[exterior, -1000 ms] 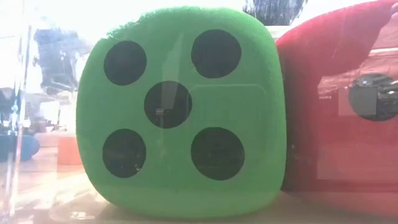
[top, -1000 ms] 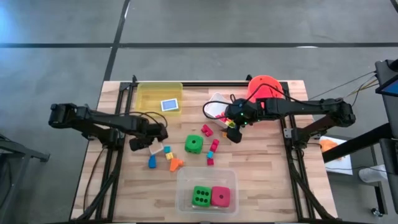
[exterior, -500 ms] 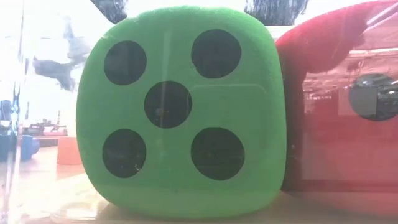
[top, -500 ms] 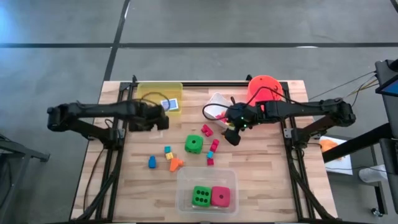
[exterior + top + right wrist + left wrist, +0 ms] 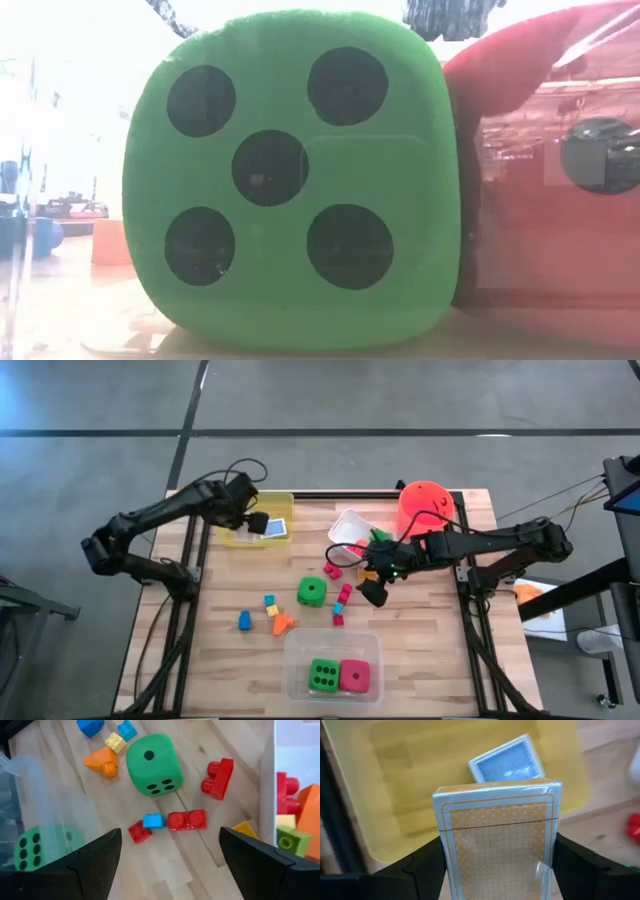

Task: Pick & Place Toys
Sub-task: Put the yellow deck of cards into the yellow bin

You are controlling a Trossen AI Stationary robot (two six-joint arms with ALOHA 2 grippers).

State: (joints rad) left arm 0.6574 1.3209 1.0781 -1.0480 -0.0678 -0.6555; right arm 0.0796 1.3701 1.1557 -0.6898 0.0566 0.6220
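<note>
Tile drop: left end effector pinches beige tile above yellow tub; release low, beside blue tile. Right end effector spread.

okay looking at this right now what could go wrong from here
The left pincer holds a beige tile above the yellow tub. Dropped on end, it may land tilted on the blue tile. The open right pincer hangs high over small blocks by the green die and could knock them if lowered.

bare table beside clear tub
</note>
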